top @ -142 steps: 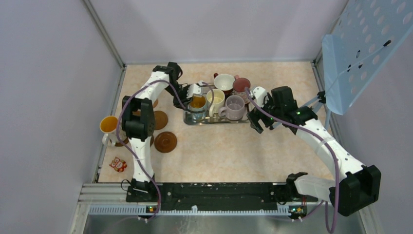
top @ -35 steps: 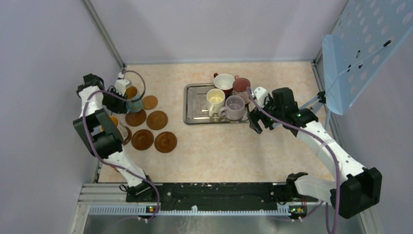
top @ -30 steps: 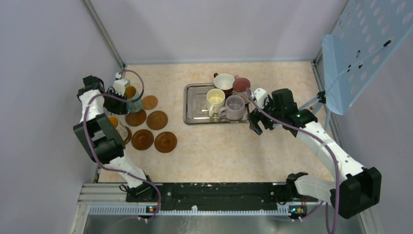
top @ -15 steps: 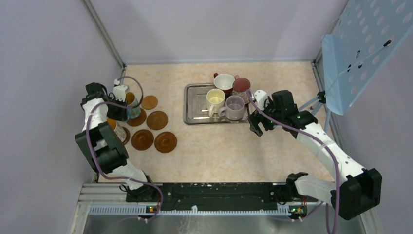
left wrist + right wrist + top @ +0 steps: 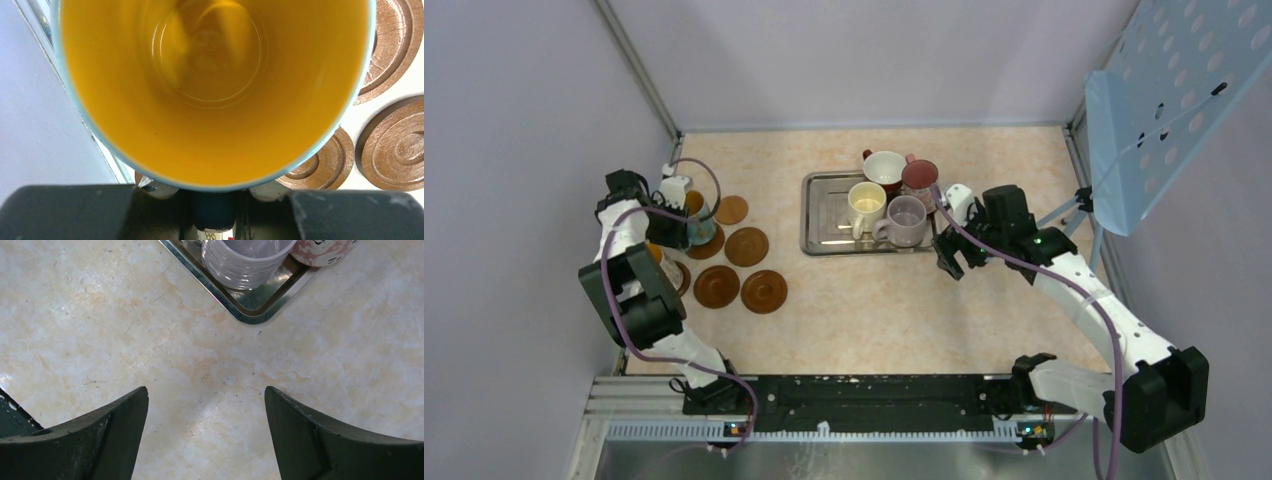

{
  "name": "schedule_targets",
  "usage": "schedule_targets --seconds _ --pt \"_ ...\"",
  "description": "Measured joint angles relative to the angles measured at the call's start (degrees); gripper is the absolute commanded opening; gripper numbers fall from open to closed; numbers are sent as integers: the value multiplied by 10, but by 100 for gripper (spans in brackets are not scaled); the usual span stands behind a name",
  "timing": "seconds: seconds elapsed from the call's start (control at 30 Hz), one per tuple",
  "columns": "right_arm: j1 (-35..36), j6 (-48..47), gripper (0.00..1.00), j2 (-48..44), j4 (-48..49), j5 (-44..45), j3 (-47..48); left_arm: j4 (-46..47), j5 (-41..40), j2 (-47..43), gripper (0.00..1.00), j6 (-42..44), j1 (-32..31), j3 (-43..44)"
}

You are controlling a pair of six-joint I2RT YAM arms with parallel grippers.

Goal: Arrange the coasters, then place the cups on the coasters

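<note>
- Pinch of left fingers (image 5: 674, 222) on blue cup (image 5: 215, 100); coasters (image 5: 400, 150) just beyond.
- Wide spread of right fingers (image 5: 951, 258) over desk (image 5: 150, 315); tray (image 5: 255, 312) corner, lilac cup (image 5: 245, 265) ahead.

Your left arm (image 5: 631, 292) is folded up at the far left, with left gripper (image 5: 672, 222) clamped on the blue mug (image 5: 215, 90). Your right arm (image 5: 1086, 290) reaches forward; right gripper (image 5: 206, 396) points down, jaws spread wide.
</note>
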Motion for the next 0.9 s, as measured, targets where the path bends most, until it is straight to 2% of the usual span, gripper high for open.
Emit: schedule_targets --seconds 0.27,0.57,0.8,0.9 --pt "0 0 85 0 0 0 0 2 -17 15 0 0 -1 0" --pt "0 0 85 0 0 0 0 1 -26 22 24 0 -10 1" --pt "0 0 85 0 0 0 0 -1 -28 22 50 0 -13 9" --pt "0 0 85 0 1 0 0 0 -29 22 55 2 -14 15"
